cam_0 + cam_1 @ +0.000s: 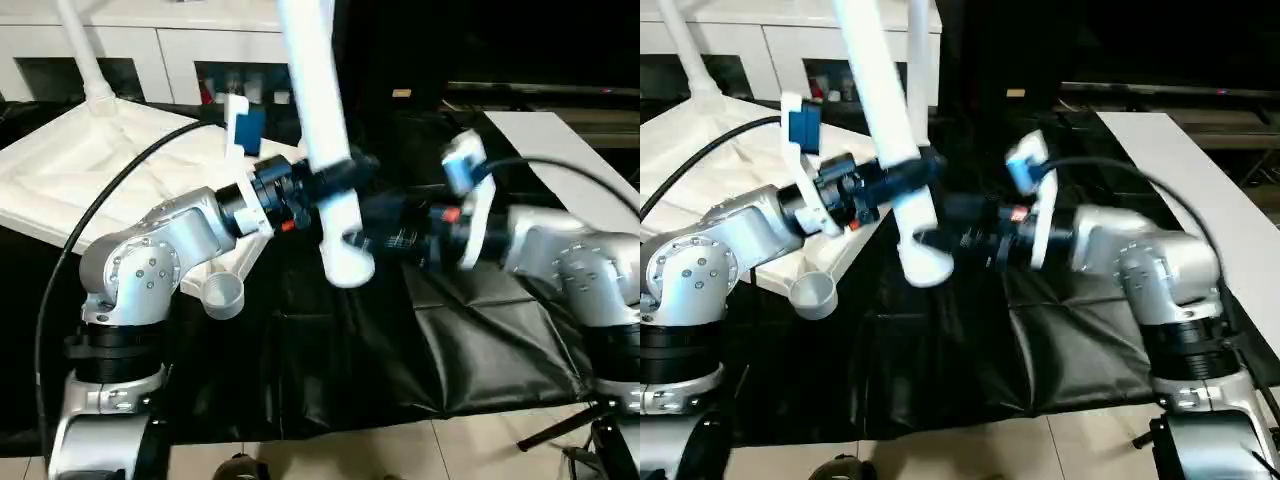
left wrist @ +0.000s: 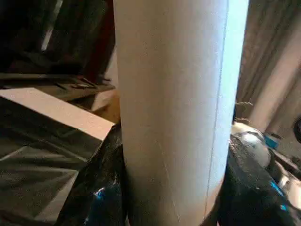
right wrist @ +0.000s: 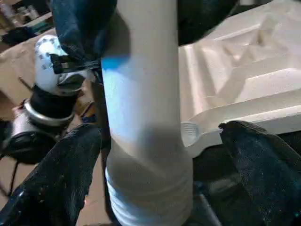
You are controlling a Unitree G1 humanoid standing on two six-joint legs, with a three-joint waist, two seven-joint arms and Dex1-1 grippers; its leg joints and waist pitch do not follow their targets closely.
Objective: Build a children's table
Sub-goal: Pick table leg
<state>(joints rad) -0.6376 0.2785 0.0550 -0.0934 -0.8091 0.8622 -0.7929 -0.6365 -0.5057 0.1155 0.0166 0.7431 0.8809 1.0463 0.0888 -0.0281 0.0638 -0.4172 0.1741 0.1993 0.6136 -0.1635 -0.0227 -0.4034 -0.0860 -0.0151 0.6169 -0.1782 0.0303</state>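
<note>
A long white table leg (image 1: pixel 322 120) slants up out of the picture's top, and my left gripper (image 1: pixel 335 182) is shut on it partway above its lower end (image 1: pixel 348 262). In the left wrist view the leg (image 2: pixel 174 113) sits tight between both black fingers (image 2: pixel 94 193). My right gripper (image 1: pixel 958 235) is open. Its fingers (image 3: pixel 61 179) straddle the leg's ribbed lower end (image 3: pixel 148 188) with a gap on each side. The white tabletop (image 1: pixel 80 170) lies ribbed side up at the left, with a round corner socket (image 1: pixel 225 295) near my left forearm. One leg (image 1: pixel 85 55) stands in its far corner. Another (image 1: pixel 921 70) rises behind the held one.
A crumpled black sheet (image 1: pixel 400 360) covers the surface under both arms. A white cabinet with glass doors (image 1: pixel 180 50) stands at the back. A white board (image 1: pixel 560 140) lies at the right. Pale floor tiles (image 1: pixel 450 450) show at the near edge. A black cable (image 1: pixel 90 230) loops over my left arm.
</note>
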